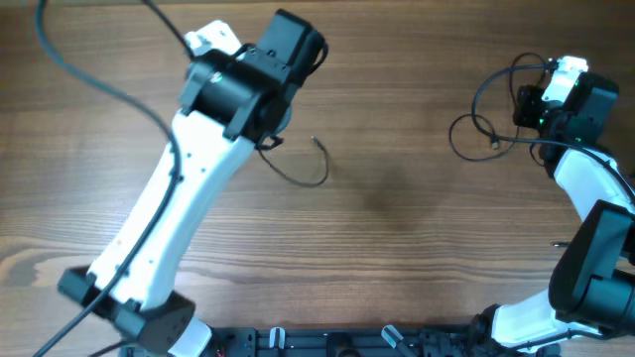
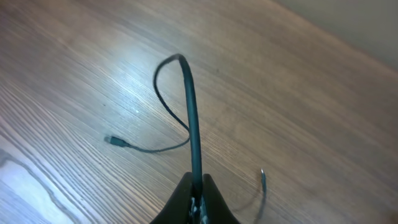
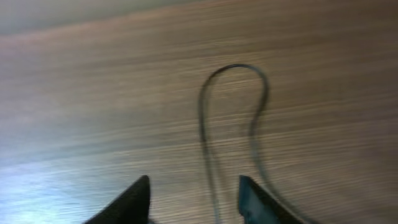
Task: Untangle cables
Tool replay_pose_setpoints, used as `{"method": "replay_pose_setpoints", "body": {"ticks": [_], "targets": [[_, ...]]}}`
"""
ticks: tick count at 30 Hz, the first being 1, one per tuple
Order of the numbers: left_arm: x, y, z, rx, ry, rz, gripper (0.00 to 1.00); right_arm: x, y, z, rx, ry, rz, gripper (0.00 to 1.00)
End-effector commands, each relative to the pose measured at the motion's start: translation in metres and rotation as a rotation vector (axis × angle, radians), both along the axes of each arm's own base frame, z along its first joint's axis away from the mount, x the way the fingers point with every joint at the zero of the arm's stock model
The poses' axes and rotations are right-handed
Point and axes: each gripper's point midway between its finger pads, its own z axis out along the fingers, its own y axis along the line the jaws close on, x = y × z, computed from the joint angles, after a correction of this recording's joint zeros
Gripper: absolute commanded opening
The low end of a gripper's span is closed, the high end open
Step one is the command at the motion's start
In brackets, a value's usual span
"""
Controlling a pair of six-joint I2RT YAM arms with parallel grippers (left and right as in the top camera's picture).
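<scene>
The left fingers (image 2: 198,194) are pressed together, pinching the left cable (image 2: 189,106), a thin black cord that rises stiffly from the grip, bends over in a narrow loop and runs back down to the table (image 1: 397,218), where one small plug end lies flat to the left and another thin end shows to the right of the fingers. From overhead this cable is a short arc just right of the left arm (image 1: 169,218), its start hidden under the arm's black wrist. The right fingers (image 3: 252,198) are spread wide, closed on nothing; the right cable (image 3: 202,118) lies on the table as a long, narrow hairpin loop with one strand running back into the gap between them and the other past the right-hand finger. That wrist view is blurred, so whether either strand touches a finger cannot be told, and the strands are cut off at the lower edge. Overhead, this cable forms loose overlapping loops at the table's far right, partly covered by the right arm (image 1: 585,188)
</scene>
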Motion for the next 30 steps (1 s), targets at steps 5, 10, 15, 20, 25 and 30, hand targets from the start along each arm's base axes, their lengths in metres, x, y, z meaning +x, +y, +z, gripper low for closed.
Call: {"method": "replay_pose_setpoints", "body": {"ticks": [5,10,15,20,25,30], "targets": [[0.010,-0.011,-0.018,-0.015,0.032,0.005,0.04,-0.007,-0.043,-0.015,-0.114,0.061,-0.095,0.89],[0.011,-0.014,-0.018,-0.026,0.028,0.003,0.04,-0.007,-0.044,-0.050,-0.011,0.104,-0.044,1.00],[0.011,-0.014,-0.018,-0.026,0.028,0.002,0.04,-0.012,-0.051,-0.081,0.049,0.159,-0.068,1.00],[0.011,-0.014,-0.018,-0.026,0.028,0.002,0.04,-0.019,-0.049,-0.107,0.129,0.196,-0.071,1.00],[0.011,-0.014,-0.019,-0.029,0.030,0.002,0.04,-0.018,-0.037,-0.108,0.176,0.193,-0.021,1.00],[0.010,-0.016,-0.020,-0.038,0.037,-0.003,0.04,-0.023,-0.028,-0.113,0.212,0.219,-0.002,1.00]]}}
